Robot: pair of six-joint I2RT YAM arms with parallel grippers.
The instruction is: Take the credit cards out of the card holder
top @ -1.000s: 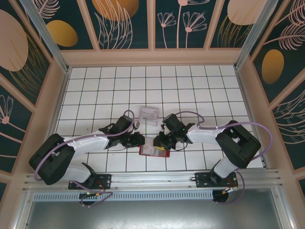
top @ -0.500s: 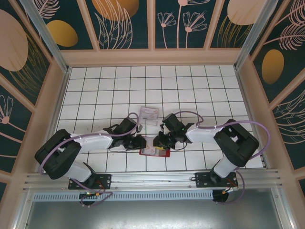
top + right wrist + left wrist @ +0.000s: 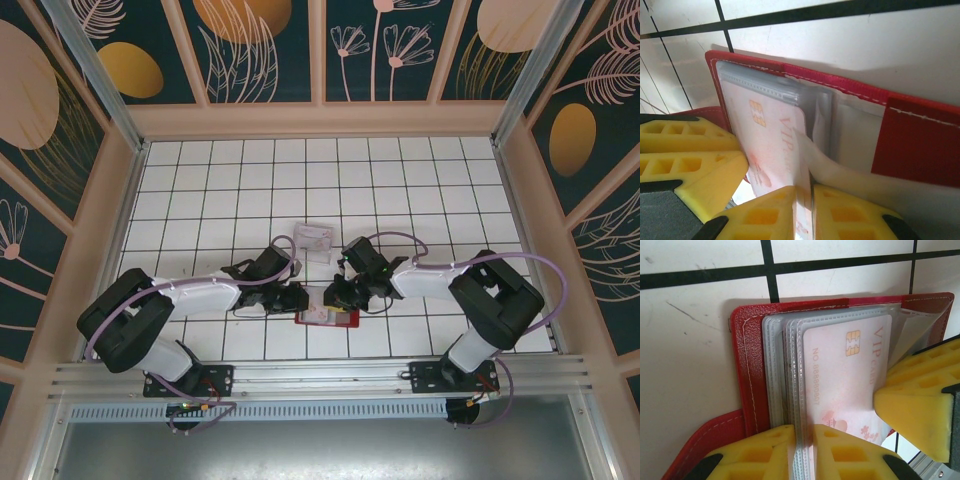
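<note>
Both tools at card holder (image 3: 747,365)

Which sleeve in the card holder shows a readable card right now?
The topmost sleeve: a pinkish VIP card with a gold chip shows through it. The sleeves beneath show only clear edges.

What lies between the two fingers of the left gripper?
The edges of the card holder's clear plastic sleeves, pinched between those fingers; the left wrist view shows it.

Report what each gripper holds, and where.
Left gripper pinches the clear plastic sleeve stack's edge in the red folding wallet; right gripper pinches one translucent sleeve's edge.
</note>
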